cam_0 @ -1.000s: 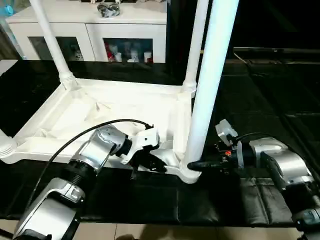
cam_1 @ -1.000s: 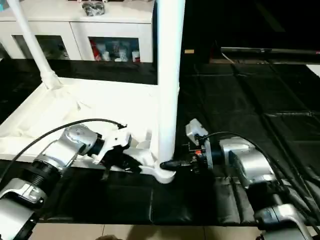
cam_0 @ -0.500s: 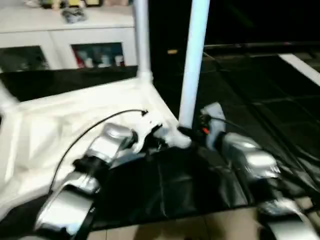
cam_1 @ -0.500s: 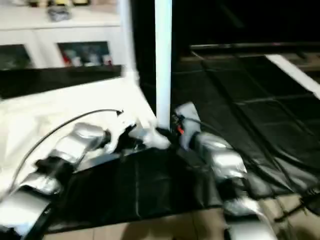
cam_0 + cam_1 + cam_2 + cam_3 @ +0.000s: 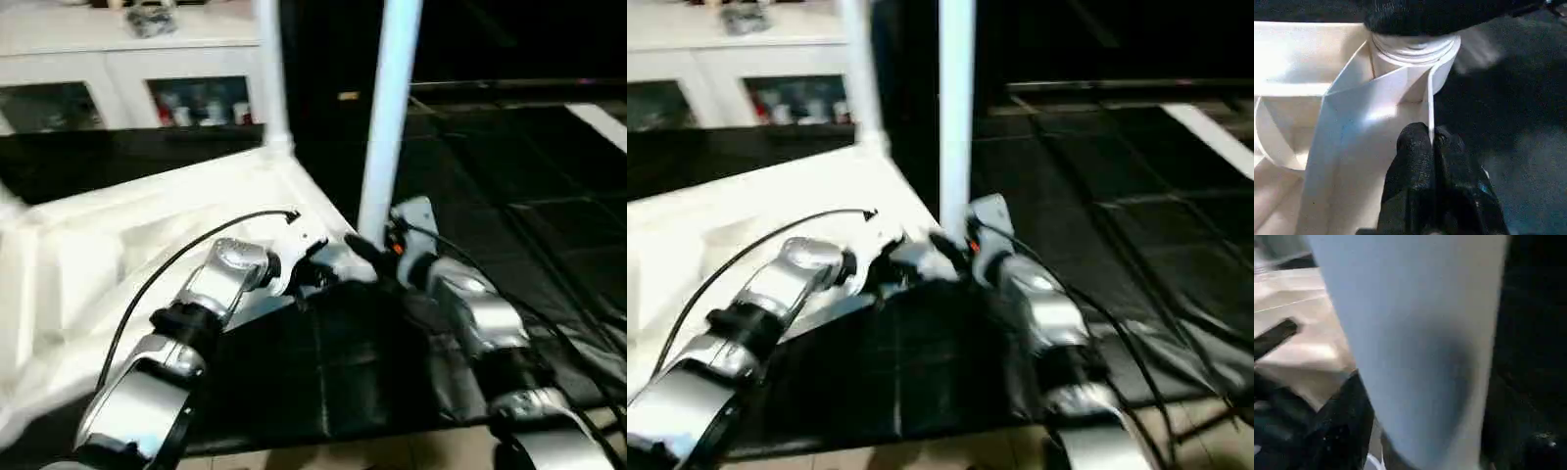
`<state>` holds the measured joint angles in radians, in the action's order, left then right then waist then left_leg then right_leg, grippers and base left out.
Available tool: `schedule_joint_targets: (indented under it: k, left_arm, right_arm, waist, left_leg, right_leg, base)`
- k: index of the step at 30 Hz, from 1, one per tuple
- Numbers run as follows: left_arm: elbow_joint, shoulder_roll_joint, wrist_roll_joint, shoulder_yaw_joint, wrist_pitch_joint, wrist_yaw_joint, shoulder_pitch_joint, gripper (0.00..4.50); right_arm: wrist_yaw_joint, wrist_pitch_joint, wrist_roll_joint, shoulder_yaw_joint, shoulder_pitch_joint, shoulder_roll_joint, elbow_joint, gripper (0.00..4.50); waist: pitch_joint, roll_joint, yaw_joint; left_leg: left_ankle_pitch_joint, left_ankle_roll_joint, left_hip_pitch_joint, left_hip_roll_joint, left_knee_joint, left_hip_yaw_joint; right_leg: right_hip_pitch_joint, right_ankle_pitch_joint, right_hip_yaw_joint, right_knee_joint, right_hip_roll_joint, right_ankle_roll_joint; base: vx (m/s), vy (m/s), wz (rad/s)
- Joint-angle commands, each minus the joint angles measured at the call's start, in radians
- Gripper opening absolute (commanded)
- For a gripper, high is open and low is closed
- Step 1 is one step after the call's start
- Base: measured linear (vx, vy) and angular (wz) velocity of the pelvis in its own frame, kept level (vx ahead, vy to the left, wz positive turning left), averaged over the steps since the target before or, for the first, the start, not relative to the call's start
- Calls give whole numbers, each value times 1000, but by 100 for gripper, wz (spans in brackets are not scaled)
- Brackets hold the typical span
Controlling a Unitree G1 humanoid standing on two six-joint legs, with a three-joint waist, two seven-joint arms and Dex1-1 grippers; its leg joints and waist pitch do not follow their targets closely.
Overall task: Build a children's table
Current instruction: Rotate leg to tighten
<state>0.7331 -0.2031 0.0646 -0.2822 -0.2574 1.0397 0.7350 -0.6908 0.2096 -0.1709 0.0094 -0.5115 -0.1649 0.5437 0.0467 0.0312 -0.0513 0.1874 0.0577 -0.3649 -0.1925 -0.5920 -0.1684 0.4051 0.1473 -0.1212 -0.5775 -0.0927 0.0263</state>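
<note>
Lying upside down on a black-covered work table (image 5: 509,196), the white table top (image 5: 118,245) shows its ribbed underside, with white legs standing upright in its corner sockets. The near leg (image 5: 390,108) rises from the corner socket (image 5: 1413,51) closest to the robot; a second leg (image 5: 271,69) stands at the far corner behind it.

The left claw (image 5: 1431,147) is closed on the thin rim wall of the table top just beside the near corner socket; in the left wrist view its two black fingers (image 5: 1413,161) pinch the upright white edge from both sides. The silver left forearm (image 5: 220,289) reaches in from the lower left, a black cable (image 5: 186,255) arching over it.

The right claw (image 5: 358,250) sits at the foot of the near leg, from the right side. In the right wrist view the leg passes very near the camera, and one black finger (image 5: 1276,338) lies beside it; whether this claw is open or gripping the leg cannot be told. The silver right forearm (image 5: 470,318) extends toward the lower right.

Behind the work table stands a white cabinet (image 5: 127,69) with glass doors; small items (image 5: 206,103) sit blurred inside its compartments, and a dark object (image 5: 152,20) rests on its top.
</note>
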Motion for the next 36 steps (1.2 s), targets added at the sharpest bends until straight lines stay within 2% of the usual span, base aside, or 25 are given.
schedule_joint_targets:
  k: [1, 4, 5, 6, 8, 9, 12, 15, 18, 21, 24, 26, 32, 36]
  left_arm:
    - [-44, -7, -26, -32, 40, 101, -6, 0]
    - [-57, -31, -29, -46, 56, 157, -15, 0]
    - [-78, -60, -34, -64, 74, 227, -27, 0]
    - [-84, -67, -36, -68, 77, 244, -30, 0]
    - [-101, -92, -36, -84, 90, 297, -39, 0]
    - [-104, -110, -29, -97, 103, 325, -43, 0]
    - [-105, -141, -17, -119, 141, 379, -48, 0]
    - [-113, -161, -16, -134, 159, 418, -50, 0]
    - [-119, -168, -18, -140, 167, 434, -51, 0]
    - [-128, -176, -21, -151, 182, 454, -54, 0]
    - [-130, -177, -21, -152, 186, 459, -55, 0]
    - [-132, -176, -21, -153, 188, 461, -57, 0]
    - [-139, -178, -22, -156, 190, 465, -63, 0]
    - [-144, -179, -23, -159, 190, 467, -66, 0]
  right_arm:
    - [-98, 10, -28, 32, 19, -31, -45, 331]
    - [-171, 11, -41, 37, 38, -79, -71, 346]
    - [-242, 9, -45, 43, 56, -127, -86, 357]
    - [-263, 7, -45, 46, 60, -140, -90, 369]
    - [-340, 4, -50, 59, 75, -184, -105, 369]
    - [-399, 5, -59, 71, 85, -213, -121, 369]
    - [-530, 32, -101, 91, 99, -267, -164, 369]
    - [-619, 45, -123, 117, 100, -299, -188, 369]
    - [-656, 47, -123, 131, 95, -309, -191, 369]
    - [-691, 47, -119, 148, 83, -316, -181, 369]
    - [-699, 50, -120, 154, 78, -318, -178, 369]
    - [-708, 52, -120, 160, 76, -319, -178, 354]
    - [-716, 51, -122, 164, 70, -311, -171, 315]
    - [-724, 57, -129, 167, 68, -306, -171, 270]
  waist:
    - [-72, -3, -6]
    - [-69, -2, -19]
    - [-68, -3, -25]
    - [-67, -5, -31]
    - [-68, -5, -38]
    - [-68, -6, -43]
    - [-67, -7, -46]
    - [-67, -8, -50]
    - [-68, -8, -51]
    - [-69, -14, -57]
    - [-69, -12, -61]
    - [-69, -15, -61]
    - [-70, -16, -62]
    - [-71, -15, -62]
  left_leg:
    - [160, -100, 8, -39, 62, 4]
    - [200, -82, 17, -43, 65, -1]
    - [210, -73, 18, -44, 67, 0]
    - [205, -70, 14, -45, 67, -1]
    - [210, -66, 14, -45, 68, -1]
    - [213, -66, 18, -46, 66, -3]
    - [205, -71, 10, -44, 67, -1]
    - [204, -71, 11, -44, 67, -1]
    - [202, -66, 11, -45, 67, 0]
    - [190, -66, 11, -46, 66, 0]
    - [181, -65, 12, -46, 67, 0]
    - [180, -64, 11, -47, 66, -1]
    - [171, -65, 9, -46, 66, 0]
    - [163, -66, 8, -46, 65, 0]
  right_leg:
    - [-65, 179, 57, 56, -63, 237]
    - [-57, 227, 58, 61, -62, 230]
    - [-57, 254, 59, 62, -62, 220]
    - [-59, 262, 61, 62, -64, 213]
    - [-60, 275, 61, 63, -65, 205]
    - [-56, 277, 63, 63, -65, 203]
    - [-60, 294, 61, 63, -64, 194]
    - [-59, 322, 61, 66, -66, 183]
    - [-57, 329, 60, 67, -66, 184]
    - [-56, 324, 60, 64, -67, 186]
    - [-55, 316, 61, 62, -66, 187]
    - [-55, 311, 62, 61, -67, 189]
    - [-57, 303, 62, 59, -67, 187]
    - [-57, 297, 62, 58, -67, 189]
  base:
    - [0, 0, 0]
    - [0, 0, 0]
    - [0, 0, 0]
    - [0, 0, 0]
    - [0, 0, 0]
    - [0, 0, 0]
    - [0, 0, 0]
    - [0, 0, 0]
    - [0, 0, 0]
    - [0, 0, 0]
    - [0, 0, 0]
    - [0, 0, 0]
    - [0, 0, 0]
    - [0, 0, 0]
